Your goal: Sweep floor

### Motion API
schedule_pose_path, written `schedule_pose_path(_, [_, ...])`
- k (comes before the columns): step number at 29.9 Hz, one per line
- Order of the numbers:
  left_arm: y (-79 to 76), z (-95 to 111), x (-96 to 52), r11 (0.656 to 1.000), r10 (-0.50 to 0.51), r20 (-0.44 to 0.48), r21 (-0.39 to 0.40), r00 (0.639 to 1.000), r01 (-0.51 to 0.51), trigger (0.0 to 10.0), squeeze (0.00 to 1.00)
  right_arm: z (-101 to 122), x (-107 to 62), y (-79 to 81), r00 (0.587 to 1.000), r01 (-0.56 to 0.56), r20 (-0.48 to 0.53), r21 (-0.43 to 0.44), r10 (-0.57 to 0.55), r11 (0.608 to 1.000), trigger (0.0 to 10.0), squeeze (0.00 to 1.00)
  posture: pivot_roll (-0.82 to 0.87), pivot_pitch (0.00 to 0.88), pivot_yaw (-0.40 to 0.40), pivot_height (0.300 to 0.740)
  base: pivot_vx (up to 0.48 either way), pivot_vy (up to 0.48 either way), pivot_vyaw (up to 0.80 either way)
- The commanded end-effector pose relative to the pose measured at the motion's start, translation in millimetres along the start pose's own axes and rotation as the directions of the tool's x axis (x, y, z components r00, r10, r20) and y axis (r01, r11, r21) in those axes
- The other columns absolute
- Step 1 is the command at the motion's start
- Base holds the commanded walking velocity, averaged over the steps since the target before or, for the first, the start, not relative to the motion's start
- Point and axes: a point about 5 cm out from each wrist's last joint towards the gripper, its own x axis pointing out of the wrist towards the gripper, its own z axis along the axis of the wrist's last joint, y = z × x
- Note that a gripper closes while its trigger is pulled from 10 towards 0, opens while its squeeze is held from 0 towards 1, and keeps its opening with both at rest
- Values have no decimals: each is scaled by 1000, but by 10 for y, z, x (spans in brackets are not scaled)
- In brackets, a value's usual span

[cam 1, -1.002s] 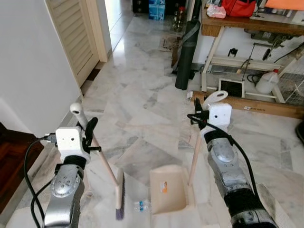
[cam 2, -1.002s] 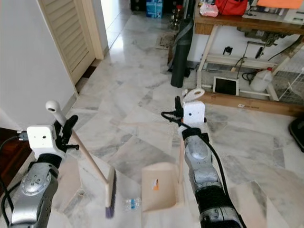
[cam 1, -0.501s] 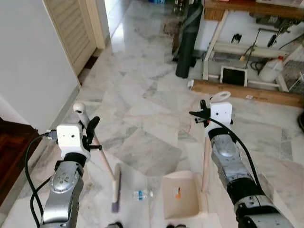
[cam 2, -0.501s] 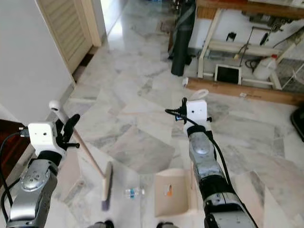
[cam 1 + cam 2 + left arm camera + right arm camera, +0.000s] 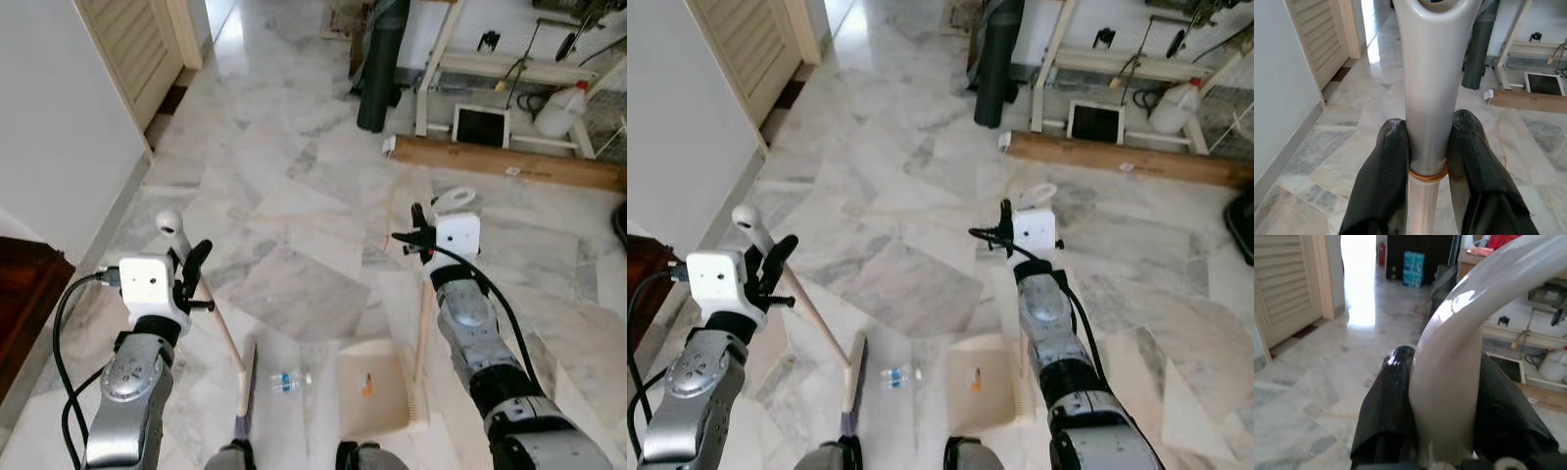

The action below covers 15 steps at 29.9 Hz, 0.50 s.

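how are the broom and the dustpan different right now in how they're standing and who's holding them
The broom leans, its handle slanting up to the left gripper; the dustpan has an upright handle in the right gripper. The broom's head is narrow, the dustpan's tray broad and flat. Both rest on the floor, flanking a small bottle.

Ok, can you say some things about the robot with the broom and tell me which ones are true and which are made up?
1. The left gripper is shut on the broom handle. True.
2. The right gripper holds a mop. False: it holds the dustpan by its long handle.
3. A small plastic bottle lies on the floor between the broom head and the dustpan. True.
4. The bottle is already inside the dustpan. False: it lies on the marble floor beside it.
5. The dustpan hangs in the air. False: it rests on the floor.
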Motion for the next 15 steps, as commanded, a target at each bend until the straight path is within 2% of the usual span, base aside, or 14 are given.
schedule_pose_path(1, [10,70,-36,1000,-3,20,-8,1000,3,10000,0,-1,9,13,1000,-7,6,2,7,1000,10000,0,54,341,-17,740,0,0,0])
schedule_pose_path(8, [43,119,-70,1000,0,13,-1,1000,0,10000,0,7,39,30,1000,-5,4,1,5,1000,10000,0,68,377,-10,740,0,0,0])
schedule_pose_path(15, [75,205,-138,1000,-15,5,15,1000,15,10000,0,-130,-68,55,999,-23,-25,-9,23,1000,10000,0,115,409,11,740,0,0,0])
